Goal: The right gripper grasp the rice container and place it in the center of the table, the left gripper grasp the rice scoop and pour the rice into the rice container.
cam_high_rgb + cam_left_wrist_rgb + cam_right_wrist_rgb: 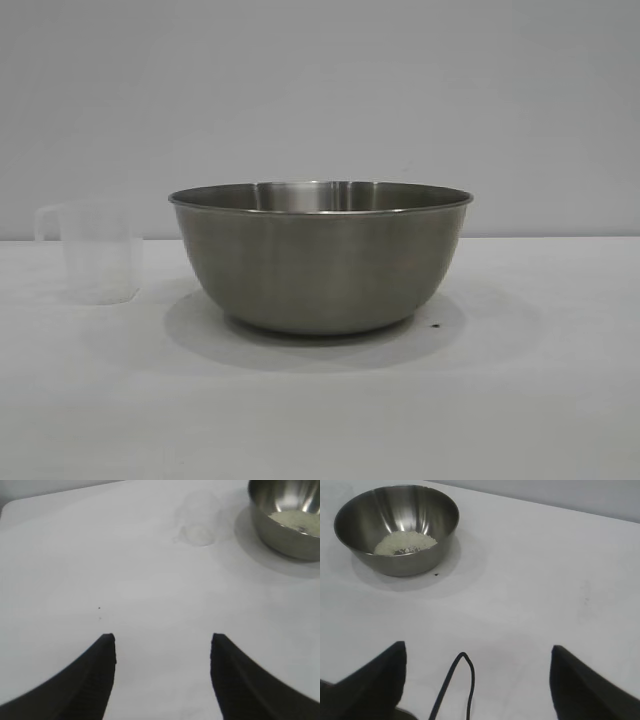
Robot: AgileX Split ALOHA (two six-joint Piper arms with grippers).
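The rice container (320, 255), a big steel bowl, stands upright in the middle of the white table (320, 420). Off-white rice (404, 542) lies in a small heap on the bottom of the rice container (397, 527), also seen from the left wrist as the rice container (287, 520) with rice (297, 520). The rice scoop (92, 250), a translucent cup, stands upright left of the bowl, apart from it; the rice scoop (199, 522) looks empty. My left gripper (163, 640) is open over bare table, well away from the scoop. My right gripper (478, 650) is open over bare table, away from the bowl.
A thin black cable loop (462, 680) hangs between the right gripper's fingers. A dark speck (436, 325) lies by the bowl's base. Neither arm shows in the exterior view. A plain grey wall (320, 90) stands behind the table.
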